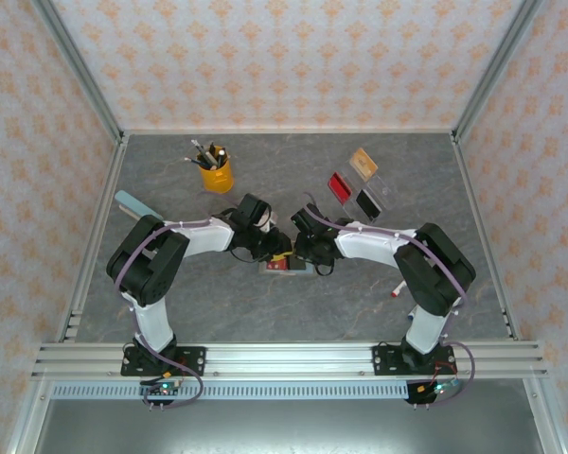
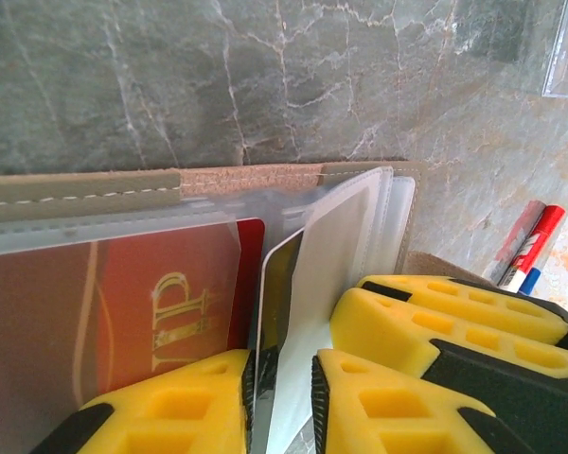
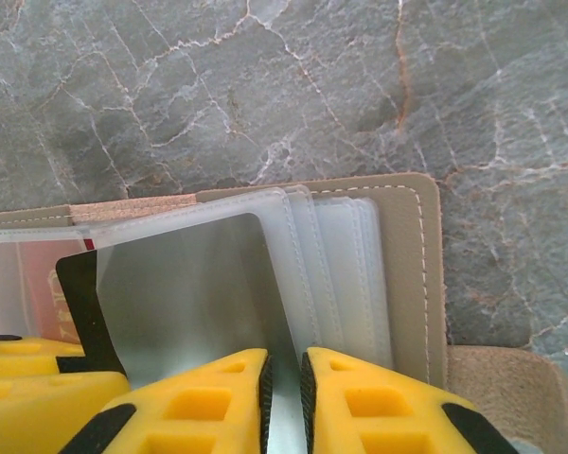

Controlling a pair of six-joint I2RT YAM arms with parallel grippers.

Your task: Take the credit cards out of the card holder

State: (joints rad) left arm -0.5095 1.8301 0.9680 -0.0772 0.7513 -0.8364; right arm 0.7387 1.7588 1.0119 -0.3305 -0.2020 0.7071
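The card holder (image 1: 286,268) is seen lying open on the grey table (image 1: 218,303), midway between the two arm bases, with both pincers lowered onto it from either side.

From the right wrist, the right gripper (image 3: 284,397) is slightly open over a thin clear sleeve leaf of the holder. The leaf shows through the narrow gap between the yellow fingers (image 3: 199,407). The holder's tan stitched border is seen just right of that pincer. A black card (image 3: 80,293) is seen under the glossy leaf, its dark corner poking out to the left.

From the left wrist, the left gripper (image 2: 282,402) is likewise nearly closed, and a thin dark card edge with clear plastic stands between its closing pads. The black card appears to be the thing about to be caught, though how much sleeve will be pinched with it cannot be told. A red card (image 2: 142,293) with gold lettering is tucked in the sleeve just left of that pincer, flat inside the holder. One yellow finger of the other pincer is seen close alongside on the right.

Further back and to the right, a clear tray (image 1: 383,184) is seen with red, black and tan cards in it, well apart from both pincers.
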